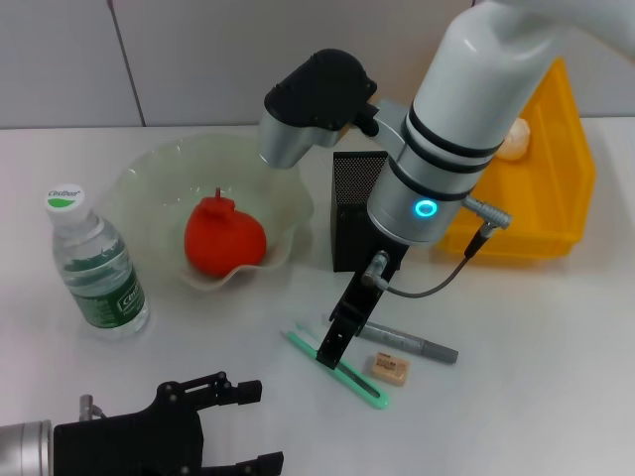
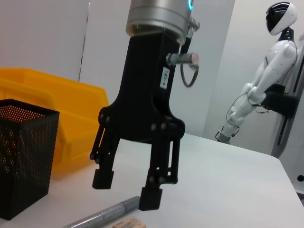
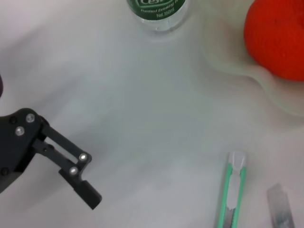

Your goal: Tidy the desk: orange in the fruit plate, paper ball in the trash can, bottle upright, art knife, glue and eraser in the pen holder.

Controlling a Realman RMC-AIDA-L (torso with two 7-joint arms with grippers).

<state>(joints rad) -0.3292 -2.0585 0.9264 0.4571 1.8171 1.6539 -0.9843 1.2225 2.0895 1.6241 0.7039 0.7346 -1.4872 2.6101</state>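
The orange [image 1: 225, 236] lies in the pale green fruit plate [image 1: 149, 183]. At the far left the bottle [image 1: 94, 263] stands upright. The black mesh pen holder [image 1: 357, 213] stands beside the yellow trash can [image 1: 556, 198], which holds the paper ball [image 1: 511, 139]. In front of the holder lie the mint-green art knife [image 1: 342, 371], the grey glue [image 1: 412, 342] and the eraser [image 1: 389, 368]. My right gripper [image 1: 332, 342] hangs open and empty just above the knife and glue; the left wrist view shows its fingers [image 2: 151, 197] spread over the glue [image 2: 102, 216]. My left gripper [image 1: 253, 426] is open at the near edge.
The right arm's white body reaches over the trash can and pen holder. A white humanoid robot [image 2: 266, 71] stands far behind the table. The right wrist view shows the knife [image 3: 232, 190], the bottle base [image 3: 159, 12] and the orange [image 3: 278, 38].
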